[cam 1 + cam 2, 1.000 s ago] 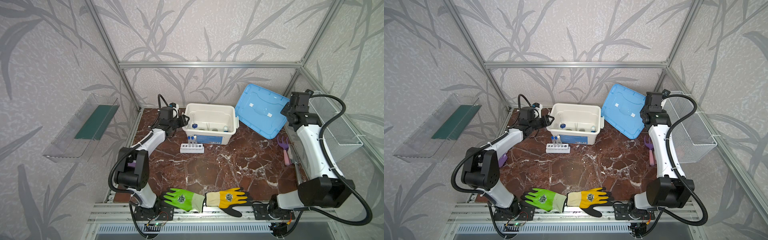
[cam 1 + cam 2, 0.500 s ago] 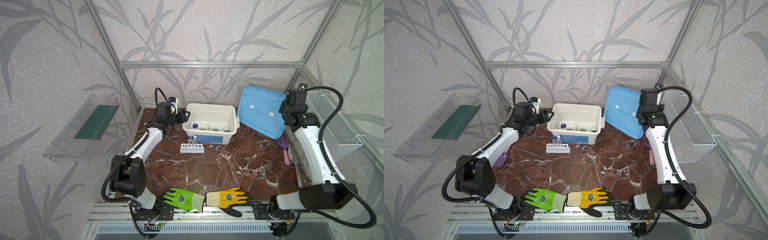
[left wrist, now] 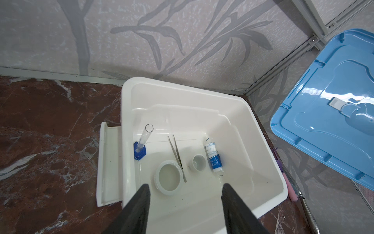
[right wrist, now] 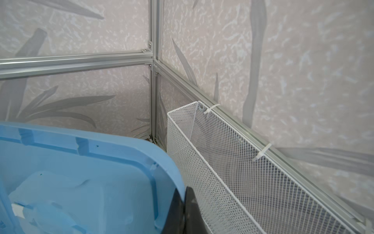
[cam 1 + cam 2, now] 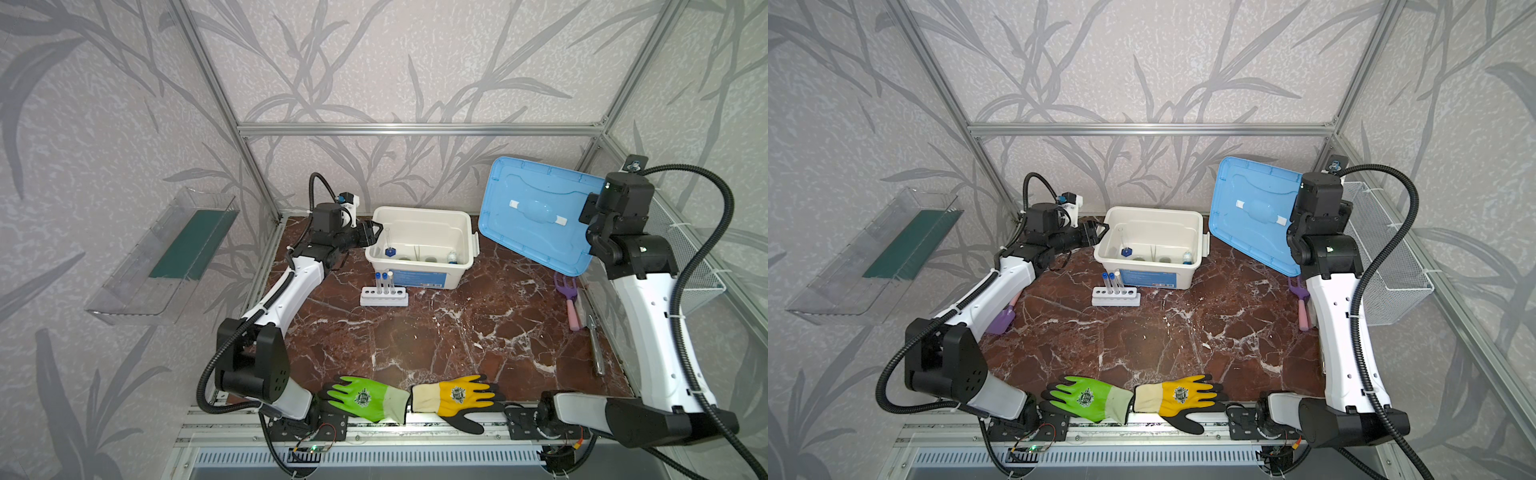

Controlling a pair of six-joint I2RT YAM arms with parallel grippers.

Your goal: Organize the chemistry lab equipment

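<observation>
The left tool is hovering at the left rim of the white bin, with its 2 black fingers standing apart and gripping nothing. Ahead of it, on the bin floor, the larger white dish is lying with the metal tweezers resting along its edge. The tweezers are lying between that dish and the smaller white dish. The small blue-labelled bottle is lying on its side just beside the smaller dish. The blue-based clear cylinder is standing upright in the left part of the bin, apart from the others.

The right tool is pressing its fingers together on the rim of the blue lid and holding it tilted to the right of the bin. Whether the lid's lower edge is touching the tabletop cannot be told. A white wire basket is hanging on the side wall just beside the tool.

In front of the bin, the white 6-hole rack is sitting on the tabletop with capped test tubes standing upright in it. A purple-and-pink garden fork is lying near the right edge, and a purple trowel is lying near the left edge. A green glove and a yellow glove are lying at the front edge, cuffs meeting.
</observation>
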